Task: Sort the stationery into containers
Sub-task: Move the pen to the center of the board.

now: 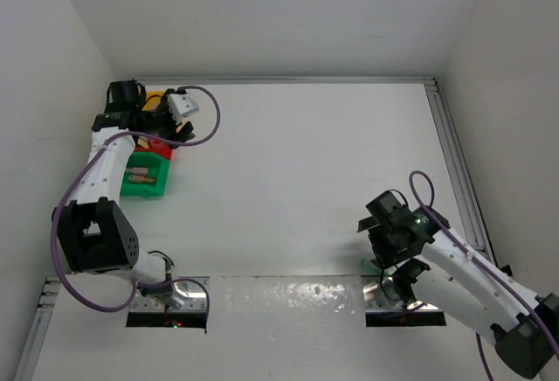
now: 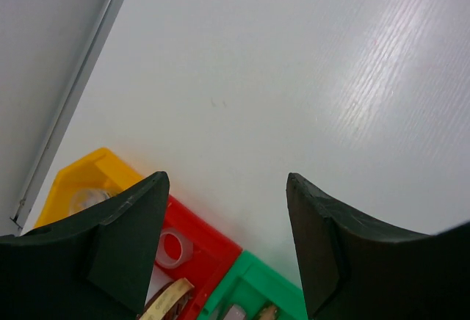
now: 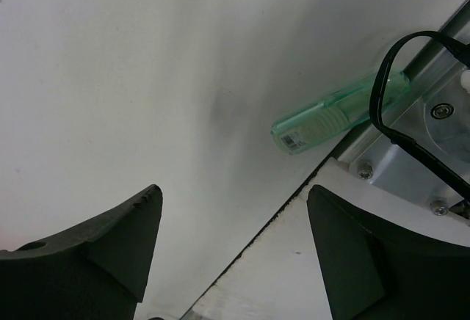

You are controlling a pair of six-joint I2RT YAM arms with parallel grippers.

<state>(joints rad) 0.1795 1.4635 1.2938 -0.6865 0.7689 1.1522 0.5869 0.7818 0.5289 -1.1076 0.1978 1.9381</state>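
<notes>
We're hovering the left pincer (image 2: 226, 188), open and empty, over the containers (image 1: 144, 190). The right pincer (image 3: 235, 191) is hanging open too. Next pick is probably the green capsule (image 3: 334, 118), needing a drop and close.

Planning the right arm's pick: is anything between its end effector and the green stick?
Only a black cable loop crosses the far end of the green stick; nothing else visible blocks the right end effector.

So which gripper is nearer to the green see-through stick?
Right. The right gripper is just beside the green see-through stick; the left gripper is far across the table, over the bins.
</notes>
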